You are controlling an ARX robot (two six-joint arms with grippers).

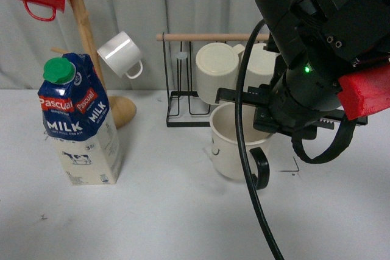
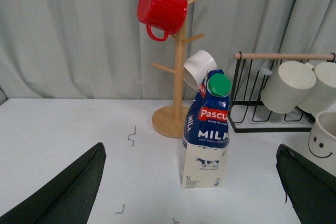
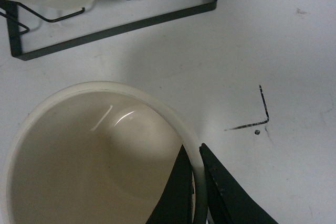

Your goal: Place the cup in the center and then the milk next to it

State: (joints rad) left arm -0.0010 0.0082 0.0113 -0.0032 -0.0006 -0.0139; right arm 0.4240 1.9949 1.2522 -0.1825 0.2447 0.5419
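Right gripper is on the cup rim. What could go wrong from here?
The right gripper pinches only the thin rim of the cup, so it could tilt or slip when lifted. The black cable hangs across the cup's handle and might snag it. The wire rack stands close behind; a swing could hit it.

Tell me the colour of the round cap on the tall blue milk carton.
Green; the round cap shows best in the left wrist view.
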